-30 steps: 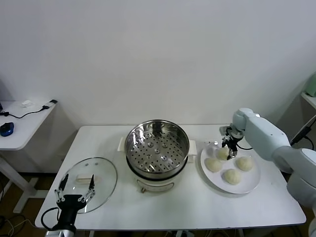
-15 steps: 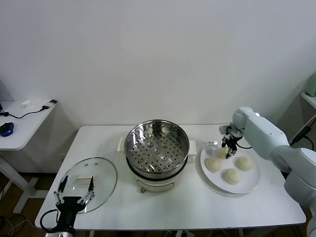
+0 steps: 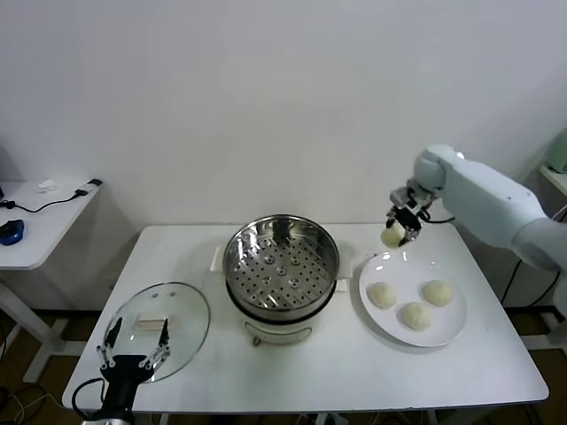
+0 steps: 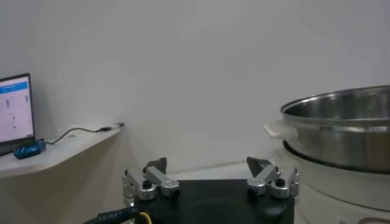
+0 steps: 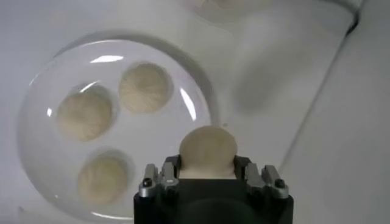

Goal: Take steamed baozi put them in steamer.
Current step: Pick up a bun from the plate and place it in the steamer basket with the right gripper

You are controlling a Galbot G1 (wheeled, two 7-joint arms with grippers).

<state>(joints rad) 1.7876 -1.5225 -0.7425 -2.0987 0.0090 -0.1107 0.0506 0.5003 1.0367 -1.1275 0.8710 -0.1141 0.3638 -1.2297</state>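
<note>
My right gripper (image 3: 396, 230) is shut on a cream-white baozi (image 3: 392, 236) and holds it in the air above the far-left rim of the white plate (image 3: 447, 330), to the right of the steamer. The wrist view shows the baozi (image 5: 207, 150) clamped between the fingers. Three more baozi (image 3: 384, 295) (image 3: 438, 292) (image 3: 415, 315) lie on the plate, also seen from the right wrist (image 5: 145, 87). The shiny steel steamer (image 3: 282, 262) with its perforated floor stands open and empty at the table's middle. My left gripper (image 3: 135, 343) is open and idle by the table's front-left edge.
A round glass lid (image 3: 159, 326) with a white handle lies flat at the front left, right by the left gripper. The steamer's wall (image 4: 341, 131) shows in the left wrist view. A side desk (image 3: 40, 217) with cables stands to the left.
My right gripper has closed on one baozi and lifted it off the plate, up and slightly left. Three baozi stay on the plate. The left arm has barely moved.
</note>
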